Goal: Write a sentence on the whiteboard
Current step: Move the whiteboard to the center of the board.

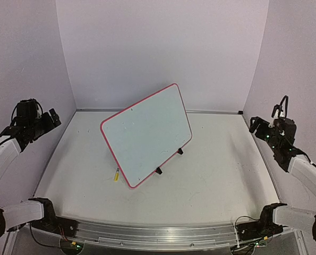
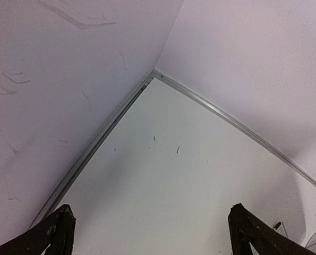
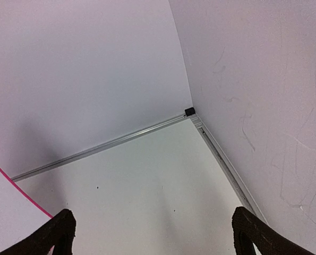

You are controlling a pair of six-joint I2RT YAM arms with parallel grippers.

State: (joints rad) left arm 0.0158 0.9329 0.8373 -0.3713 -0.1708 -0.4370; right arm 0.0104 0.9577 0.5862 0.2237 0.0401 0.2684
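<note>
Left arm: raised at the left edge of the table (image 1: 227, 180), close to the left wall. The left hand (image 1: 45, 121) points toward the far-left corner. In the left wrist view the left hand (image 2: 152, 231) is released. Its two dark fingers (image 2: 57, 234) stand wide apart with only bare table surface and the corner rail (image 2: 110, 125) between them.

Right arm: mirrored pose at the right edge, with the right hand (image 1: 259, 128) up beside the right wall. The right wrist view shows the right hand (image 3: 152, 231) also released, fingers (image 3: 250, 231) spread, holding nothing. It is aimed at the far-right corner, where a small black corner block (image 3: 190, 111) sits.

The whiteboard (image 1: 147, 133) stands mid-table between the two arms, well apart from both. It leans back on two black clip feet (image 1: 159, 170). Its bottom edge runs diagonally from near-left to far-right. Whether anything is written on its face I cannot tell from the top view. Its pink-bordered edge (image 3: 9, 197) cuts into the lower left of the right wrist view.

A small yellow marker (image 1: 117, 174) lies on the table just beside the board's near-left bottom corner.
</note>
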